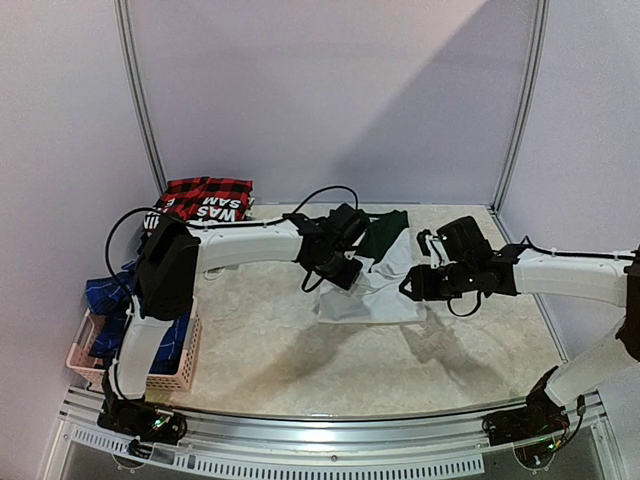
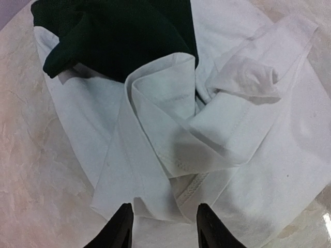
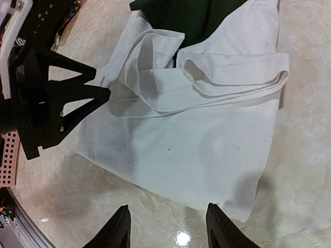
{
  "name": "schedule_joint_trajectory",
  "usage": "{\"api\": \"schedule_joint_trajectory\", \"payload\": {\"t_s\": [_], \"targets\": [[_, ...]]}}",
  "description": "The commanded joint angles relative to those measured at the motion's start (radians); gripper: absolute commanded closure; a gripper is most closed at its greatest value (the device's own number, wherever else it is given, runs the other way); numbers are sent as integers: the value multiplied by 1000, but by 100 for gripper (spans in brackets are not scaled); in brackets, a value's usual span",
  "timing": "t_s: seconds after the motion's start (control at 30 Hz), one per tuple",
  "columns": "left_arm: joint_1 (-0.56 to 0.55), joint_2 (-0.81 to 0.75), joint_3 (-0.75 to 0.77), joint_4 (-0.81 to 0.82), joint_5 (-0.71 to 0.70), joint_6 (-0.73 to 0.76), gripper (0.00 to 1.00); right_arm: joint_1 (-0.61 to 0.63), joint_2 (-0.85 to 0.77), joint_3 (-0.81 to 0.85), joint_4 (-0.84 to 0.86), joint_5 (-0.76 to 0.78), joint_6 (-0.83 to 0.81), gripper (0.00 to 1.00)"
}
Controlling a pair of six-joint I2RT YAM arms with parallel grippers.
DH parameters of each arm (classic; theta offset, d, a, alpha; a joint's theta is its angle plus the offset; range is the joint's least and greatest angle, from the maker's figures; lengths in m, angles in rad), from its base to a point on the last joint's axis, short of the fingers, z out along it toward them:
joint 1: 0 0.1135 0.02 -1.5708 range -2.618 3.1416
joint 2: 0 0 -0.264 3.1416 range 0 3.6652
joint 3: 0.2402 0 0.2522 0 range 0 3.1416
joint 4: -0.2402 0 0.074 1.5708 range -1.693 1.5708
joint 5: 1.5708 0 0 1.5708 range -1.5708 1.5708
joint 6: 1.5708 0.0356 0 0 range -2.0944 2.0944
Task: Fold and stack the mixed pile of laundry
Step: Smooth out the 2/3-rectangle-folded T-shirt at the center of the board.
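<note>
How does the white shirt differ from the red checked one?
The white shirt is plain with a dark part; the red shirt is black-checked. The white shirt lies rumpled mid-table; the red shirt sits in the back left corner, seemingly folded, with a lettered black piece at its near edge. Both are soft garments on the table.

a: any writing you can read?
b: only at the far left of the counter. a dark printed piece [image 1: 222, 211] lying against the red-and-black plaid shirt [image 1: 205, 188] has bold white letters, "was" with "sam" just below.
a: anything else?
b: more white letters at its left end, too hidden to read.
</note>
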Motion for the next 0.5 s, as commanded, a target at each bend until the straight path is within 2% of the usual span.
{"api": "schedule_joint_trajectory", "payload": {"t_s": [0.0,0.37,0.43,0.47], "targets": [[1,52,60,-52,-24,28,56,21,32,-49,108,-29,36,50],[1,147,205,-158,-103,96,62,35,191,-78,230,-104,41,52],[1,164,228,-169,-97,106,68,35,213,-83,239,-98,44,52],[2,173,238,-174,-93,109,74,35,220,-87,242,-95,44,53]]}}
